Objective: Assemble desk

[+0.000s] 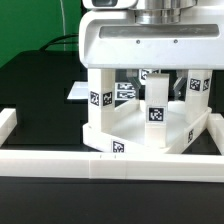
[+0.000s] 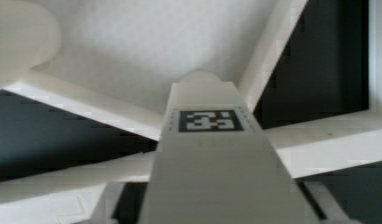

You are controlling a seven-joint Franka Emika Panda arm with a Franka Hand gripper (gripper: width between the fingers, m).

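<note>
1. White plastic, tray-like desk top with a raised rim [image 1: 140, 140] lies on the black work desk [image 1: 40, 100], just behind the long white front border rail [image 1: 100, 165]. It sits toward the exterior view's right.
2. Short square white legs with black tags stand upright on the desk top. One is at the exterior view's left [image 1: 101, 96], one near the front middle [image 1: 155, 108] and one at the exterior view's right [image 1: 197, 88].
3. A further tag [image 1: 125, 93] shows between the left and middle legs; what it belongs to cannot be told.
4. The white end effector [image 1: 152, 75] hangs directly above the middle leg, its broad body spanning the top of the exterior view. Its fingertips are hidden there, so whether it is spread or pinching the leg cannot be told.
5. In the wrist view, a tagged white leg [image 2: 209, 150] fills the centre. The desk top's floor [image 2: 161, 40] and its rim lie behind it, with the black work desk at either side.
6. A second white border rail [image 1: 8, 125] runs along the exterior view's left.
7. The flat white marker board [image 1: 78, 92] lies beyond the left leg.
</note>
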